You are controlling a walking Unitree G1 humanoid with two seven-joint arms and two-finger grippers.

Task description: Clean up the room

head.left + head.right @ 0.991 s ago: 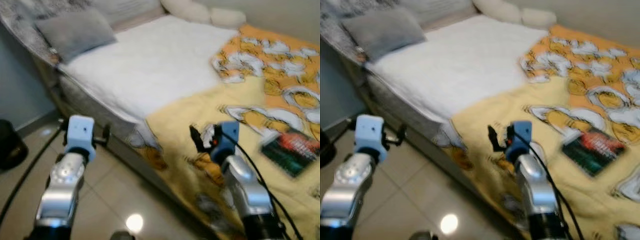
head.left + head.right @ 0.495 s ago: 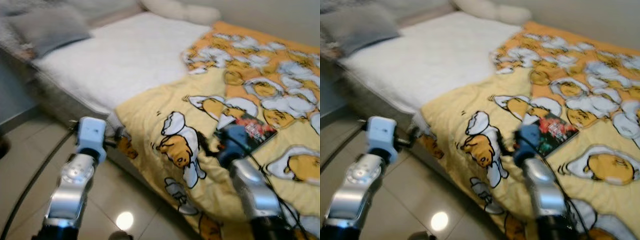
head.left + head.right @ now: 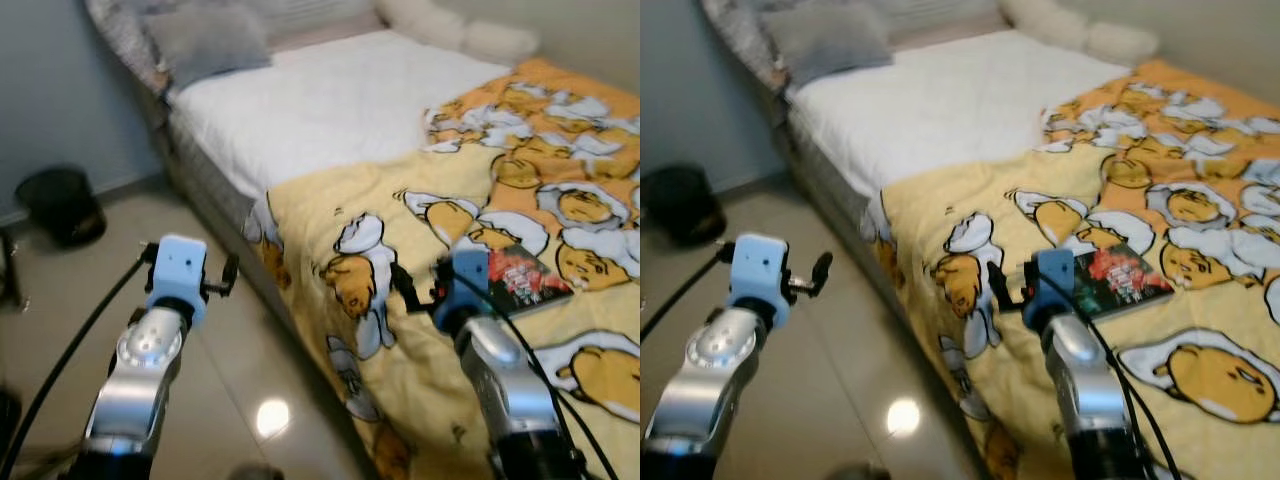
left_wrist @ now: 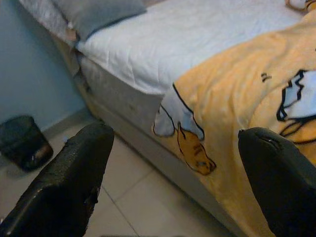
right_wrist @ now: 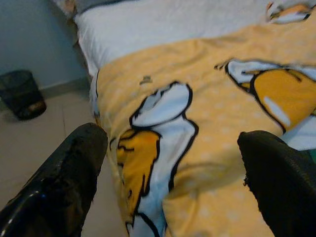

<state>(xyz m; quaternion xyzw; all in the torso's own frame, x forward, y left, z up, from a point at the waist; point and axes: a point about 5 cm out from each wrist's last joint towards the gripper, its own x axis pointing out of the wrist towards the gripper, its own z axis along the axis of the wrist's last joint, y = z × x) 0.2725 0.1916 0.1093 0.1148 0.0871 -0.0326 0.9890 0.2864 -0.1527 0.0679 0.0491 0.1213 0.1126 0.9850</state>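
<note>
Left gripper (image 4: 173,182): lower left, over floor, fingers spread, empty.
Right gripper (image 5: 173,177): centre, above blanket (image 3: 420,330), fingers spread, empty.
Book (image 3: 1118,281): right, on blanket.

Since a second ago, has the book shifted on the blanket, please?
No. The book lies on the same cartoon blanket patch; the camera moved.

You are in a home bedroom; you see a bed (image 3: 330,130) with white sheet, a yellow cartoon blanket (image 3: 480,300), grey pillow (image 3: 205,40), a tiled floor (image 3: 60,290) and a small black bin (image 3: 62,205).
</note>
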